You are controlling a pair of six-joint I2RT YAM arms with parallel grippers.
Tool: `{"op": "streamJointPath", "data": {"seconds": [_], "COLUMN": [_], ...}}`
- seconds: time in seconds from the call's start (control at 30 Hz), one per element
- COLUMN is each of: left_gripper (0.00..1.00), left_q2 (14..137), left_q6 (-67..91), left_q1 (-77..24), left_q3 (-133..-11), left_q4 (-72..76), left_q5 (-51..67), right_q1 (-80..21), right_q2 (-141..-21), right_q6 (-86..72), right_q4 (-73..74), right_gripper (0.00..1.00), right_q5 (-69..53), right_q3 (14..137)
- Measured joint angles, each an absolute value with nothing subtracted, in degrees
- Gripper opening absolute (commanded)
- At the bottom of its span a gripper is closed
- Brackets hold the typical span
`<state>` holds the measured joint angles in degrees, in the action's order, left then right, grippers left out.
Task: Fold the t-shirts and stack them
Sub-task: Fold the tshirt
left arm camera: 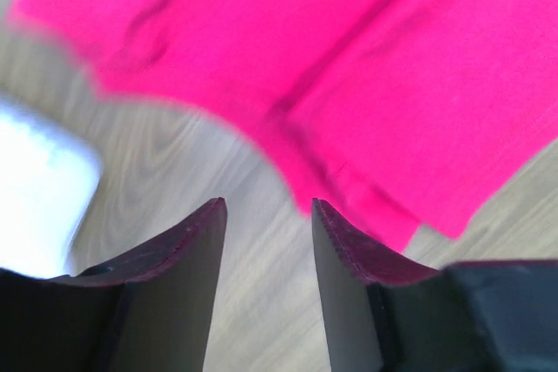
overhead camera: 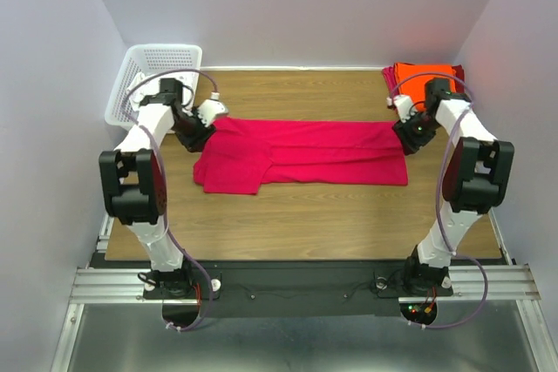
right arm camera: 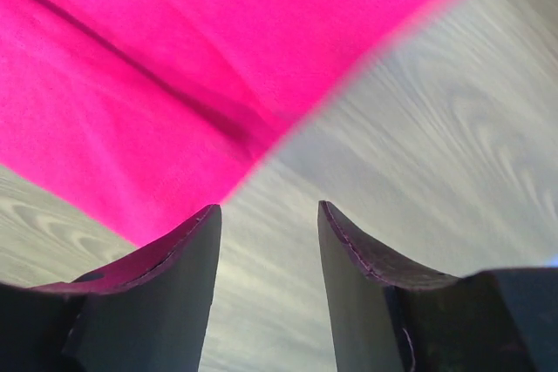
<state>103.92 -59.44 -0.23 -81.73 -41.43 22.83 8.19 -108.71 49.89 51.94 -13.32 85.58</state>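
The pinkish-red t-shirt is lying across the table as a long band, folded lengthwise, so I'm guessing it's needing its crosswise folds next. The left gripper and right gripper are hovering at its two ends, jaws apart and gripping nothing. The orange t-shirt is sitting folded in the back right corner on what looks like a darker red one, so this shirt is waiting to get stacked.

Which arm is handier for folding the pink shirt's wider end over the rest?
Probably the left. The left gripper hangs open right at that end of the shirt, while the right gripper is at the opposite end, near the orange pile.
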Motion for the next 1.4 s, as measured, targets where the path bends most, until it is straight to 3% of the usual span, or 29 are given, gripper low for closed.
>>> {"op": "streamJointPath", "data": {"seconds": [0.23, 0.47, 0.57, 0.67, 0.7, 0.73, 0.77, 0.8, 0.83, 1.2, 1.23, 1.27, 1.3, 1.33, 1.4], "left_gripper": [0.57, 0.57, 0.55, 0.45, 0.35, 0.29, 0.22, 0.07, 0.0, 0.0, 0.08, 0.2, 0.27, 0.38, 0.46], "left_q2": [92.05, 93.62, 94.78, 95.48, 95.68, 95.81, 95.88, 95.94, 95.92, 89.86, 88.86, 88.27, 87.44, 86.52, 84.33], "left_q6": [-53.23, -48.82, -47.81, -47.51, -47.55, -47.48, -47.88, -48.05, -48.14, -51.24, -51.57, -51.64, -51.75, -51.75, -52.12], "left_q1": [5.98, 6.5, 6.5, 6.5, 6.5, 6.5, 6.5, 6.52, 6.55, 7.64, 7.64, 7.62, 7.62, 7.64, 7.64], "left_q3": [-71.13, -63.05, -61.25, -59.68, -59.0, -57.95, -57.32, -56.62, -56.58, -51.66, -51.44, -51.42, -51.42, -51.44, -51.46], "left_q4": [-37.67, -33.93, -31.7, -30.59, -30.26, -29.74, -29.69, -29.43, -29.41, -34.3, -35.53, -36.21, -36.93, -37.54, -38.87], "left_q5": [24.82, 26.61, 26.79, 27.07, 27.24, 27.38, 27.53, 27.79, 27.88, 28.42, 28.45, 28.47, 28.49, 28.51, 28.45], "right_q1": [11.68, 11.81, 12.05, 12.05, 12.08, 12.1, 12.12, 12.12, 12.27, 13.56, 13.56, 13.56, 13.56, 13.56, 13.54], "right_q2": [-101.16, -105.32, -106.67, -106.87, -106.94, -106.96, -107.13, -107.28, -107.35, -103.24, -102.54, -102.26, -102.06, -102.02, -101.8], "right_q6": [41.67, 34.02, 32.25, 31.18, 31.09, 30.61, 30.55, 30.48, 30.17, 32.91, 33.61, 33.95, 34.33, 34.54, 35.18], "right_q4": [52.03, 51.75, 51.31, 50.74, 50.48, 50.17, 49.76, 49.47, 49.08, 47.51, 47.68, 47.86, 48.25, 49.3, 50.85], "right_gripper": [0.53, 0.52, 0.47, 0.32, 0.26, 0.11, 0.1, 0.03, 0.0, 0.01, 0.03, 0.13, 0.34, 0.4, 0.44], "right_q5": [-17.06, -21.71, -22.17, -22.2, -22.02, -21.78, -21.58, -21.43, -21.23, -17.65, -17.06, -16.69, -16.47, -16.51, -16.4], "right_q3": [80.88, 73.78, 71.79, 71.77, 71.77, 71.7, 71.61, 71.61, 71.55, 66.17, 65.54, 65.34, 65.34, 65.8, 66.85]}}
